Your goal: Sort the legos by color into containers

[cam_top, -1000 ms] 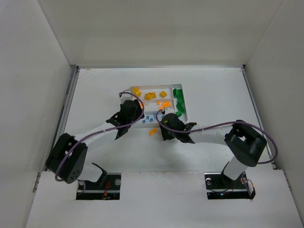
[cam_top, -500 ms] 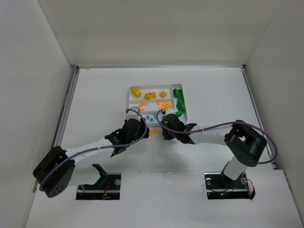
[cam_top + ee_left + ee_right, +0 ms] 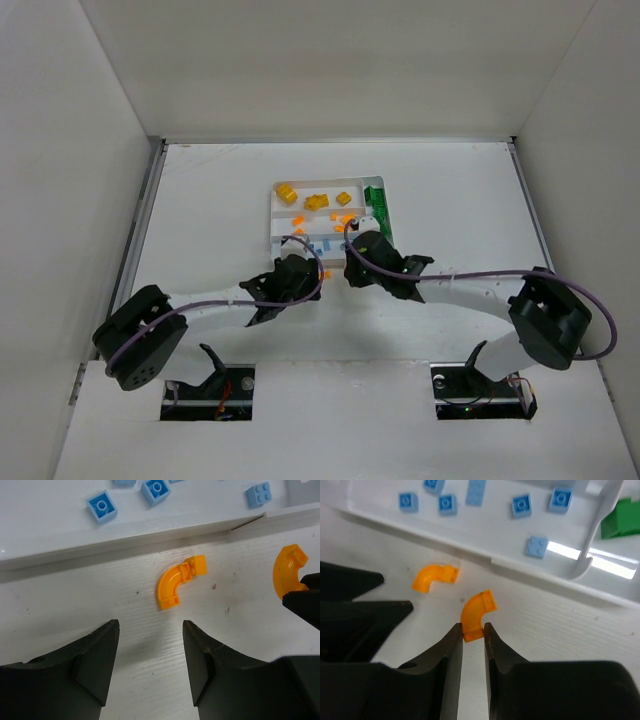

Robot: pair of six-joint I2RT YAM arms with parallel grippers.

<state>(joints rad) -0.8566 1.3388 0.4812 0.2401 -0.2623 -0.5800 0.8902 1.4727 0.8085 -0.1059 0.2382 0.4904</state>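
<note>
Your right gripper (image 3: 472, 630) has its two black fingers (image 3: 447, 655) clenched on the lower end of an orange elbow brick (image 3: 477, 611). The brick's curve sticks out past the fingertips toward the white tray (image 3: 485, 542). It sits just outside the tray's near wall, and you cannot tell whether it touches the table (image 3: 560, 630).

Your left gripper (image 3: 150, 632) is released, its fingers (image 3: 100, 655) spread with bare table between them. Just ahead of that gap, a second orange elbow (image 3: 176, 582) lies flat on the table. It is beside the tray's near wall and touches neither finger. The two orange pieces are near each other, both outside the tray.

Inside the tray, the section behind that near wall holds small pale blue bricks (image 3: 521, 505), lying apart from one another. A green brick (image 3: 622, 520) shows in the narrow section at the tray's right end.

From the overhead camera, both grippers sit side by side at the tray's near edge. Yellow bricks (image 3: 316, 202) lie in the far section and orange bricks (image 3: 345, 220) in the middle one.
</note>
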